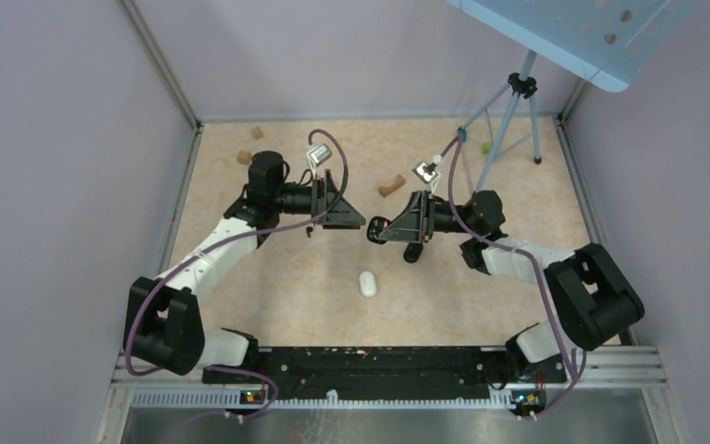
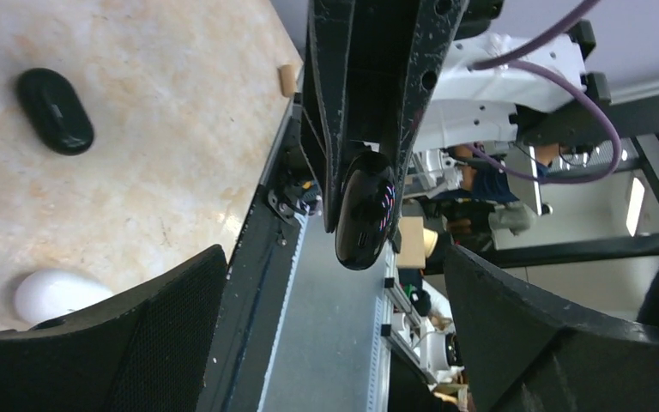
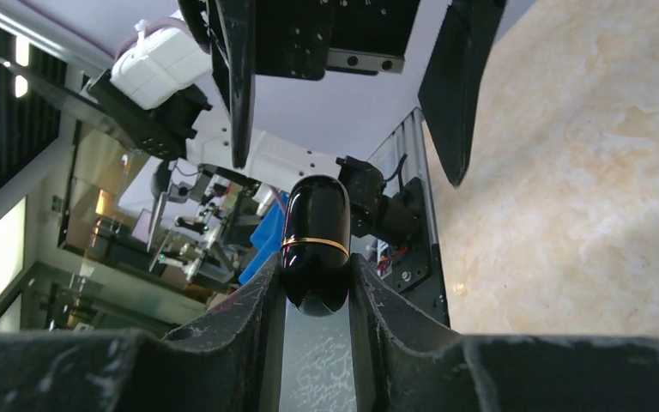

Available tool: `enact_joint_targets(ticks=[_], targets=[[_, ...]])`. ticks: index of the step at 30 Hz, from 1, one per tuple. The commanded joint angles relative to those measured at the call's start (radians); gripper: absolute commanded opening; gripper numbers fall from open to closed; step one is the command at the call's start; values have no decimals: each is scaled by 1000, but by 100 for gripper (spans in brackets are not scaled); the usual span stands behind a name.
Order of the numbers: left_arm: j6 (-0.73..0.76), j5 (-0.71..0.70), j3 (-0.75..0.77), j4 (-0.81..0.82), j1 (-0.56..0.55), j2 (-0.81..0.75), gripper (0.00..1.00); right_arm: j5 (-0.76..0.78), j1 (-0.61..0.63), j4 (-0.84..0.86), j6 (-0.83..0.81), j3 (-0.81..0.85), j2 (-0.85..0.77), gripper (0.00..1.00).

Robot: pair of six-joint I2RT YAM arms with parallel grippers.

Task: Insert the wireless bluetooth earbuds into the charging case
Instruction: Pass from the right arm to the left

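My right gripper [image 1: 375, 230] [image 3: 315, 276] is shut on a glossy black capsule-shaped case [image 3: 315, 232] with a gold band and holds it above the table, pointing left. My left gripper [image 1: 357, 222] [image 2: 330, 296] faces it, open and empty, its fingertips just short of the case [image 2: 364, 213]. A small black oval piece [image 1: 412, 252] [image 2: 54, 110] lies on the table under the right gripper. A white oval piece [image 1: 367, 283] [image 2: 56, 293] lies nearer the front. I cannot tell whether the case is open.
Wooden blocks [image 1: 257, 132] [image 1: 244, 156] [image 1: 390, 185] lie toward the back. A tripod [image 1: 516, 111] stands at the back right. The black base rail [image 1: 370, 361] runs along the front edge. Walls close in the left, back and right sides.
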Motion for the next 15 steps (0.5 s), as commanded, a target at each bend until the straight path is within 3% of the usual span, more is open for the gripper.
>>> enact_joint_targets(ticks=[1,3,5,10,15], targets=[[-189,41,-74,337,-31,-12,99,-34,-5,400,231,-14,72,0],[-350,50,-126,544,-34,-1,98,-20,-5,429,256,-19,88,0],[-404,46,-137,600,-43,12,94,-9,-5,420,247,-23,88,0],[-367,11,-109,550,-101,29,83,-2,-5,377,216,-27,82,0],[-280,-25,-50,405,-137,56,62,4,-5,362,209,-32,83,0]])
